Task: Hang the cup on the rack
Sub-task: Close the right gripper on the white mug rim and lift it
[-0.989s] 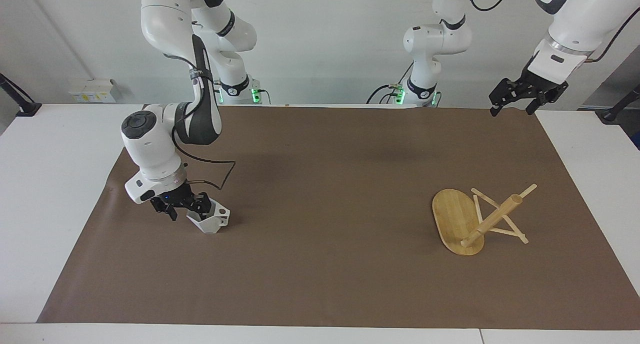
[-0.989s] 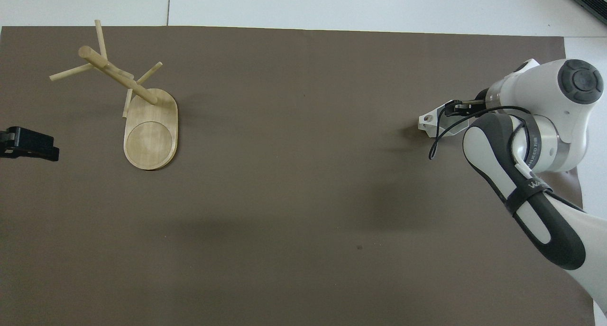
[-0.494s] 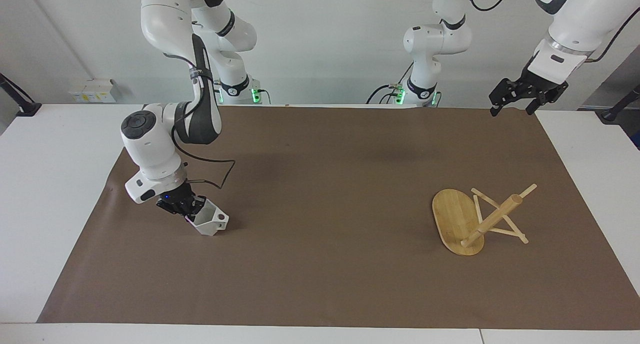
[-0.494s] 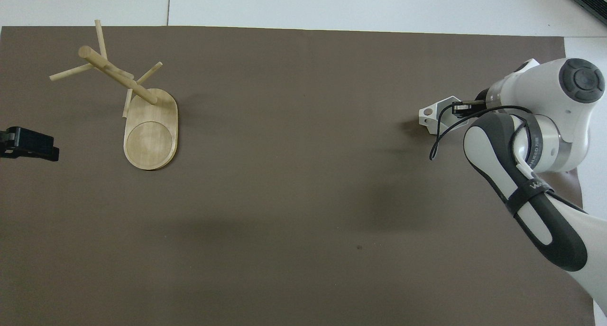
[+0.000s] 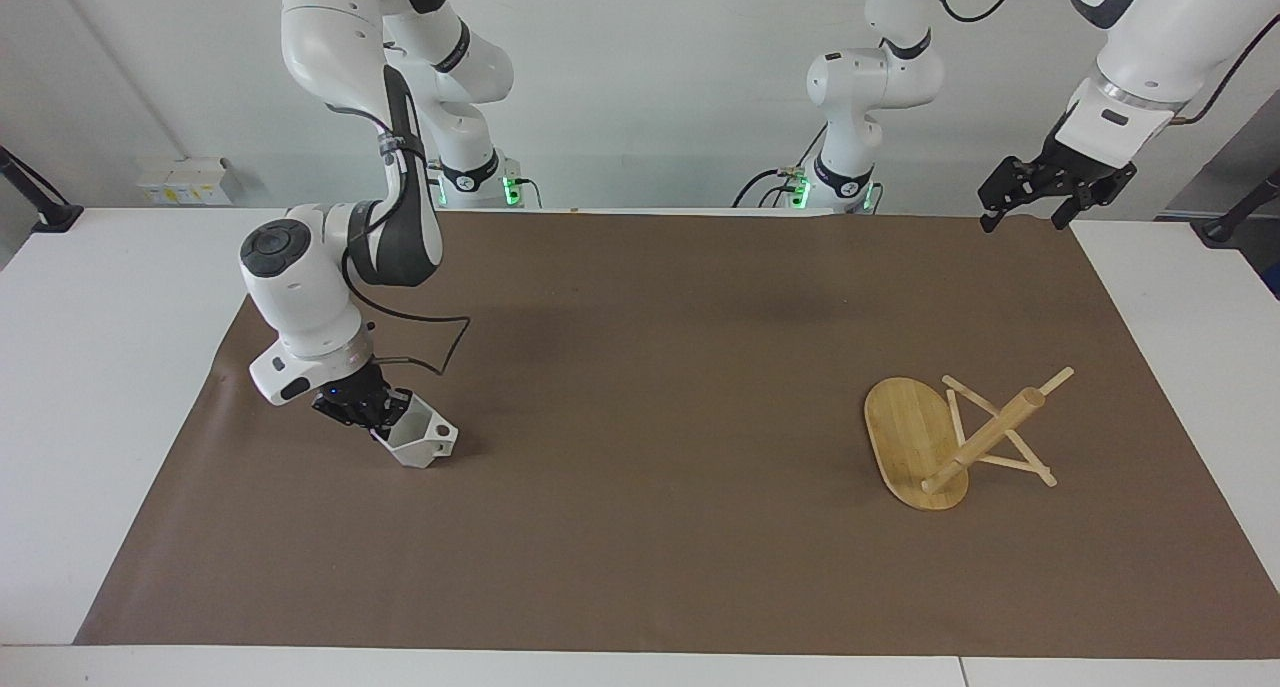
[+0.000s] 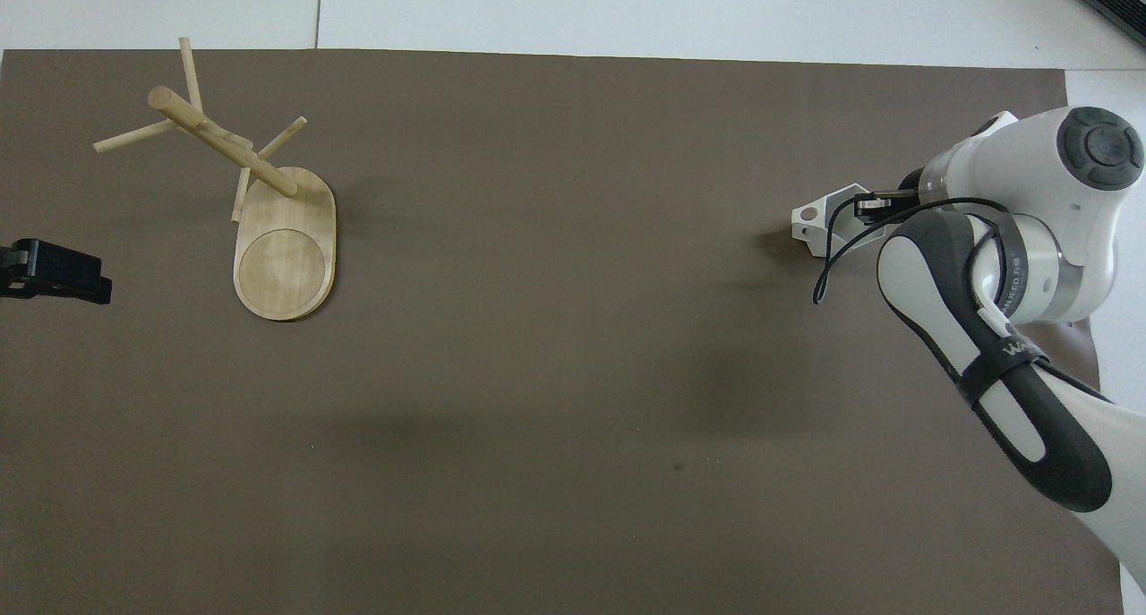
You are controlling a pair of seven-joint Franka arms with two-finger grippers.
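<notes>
The white faceted cup (image 5: pixel 422 441) is tilted, low over the brown mat at the right arm's end of the table, its pierced handle (image 6: pixel 810 222) pointing toward the table's middle. My right gripper (image 5: pixel 385 417) is shut on the cup's rim from above. The bamboo rack (image 5: pixel 915 437) stands upright at the left arm's end, its oval base (image 6: pixel 285 248) flat on the mat and its post (image 6: pixel 224 145) rising from it. My left gripper (image 5: pixel 1028 207) hangs open and high over the mat's corner by its own base, waiting.
The brown mat (image 5: pixel 650 367) covers most of the white table (image 5: pixel 90 367). A loose black cable (image 6: pixel 828 257) loops from the right wrist beside the cup.
The right gripper's fingers have closed on the cup's rim. The cup has shifted slightly toward the right arm's end and tilted. The left arm and the rack have not moved.
</notes>
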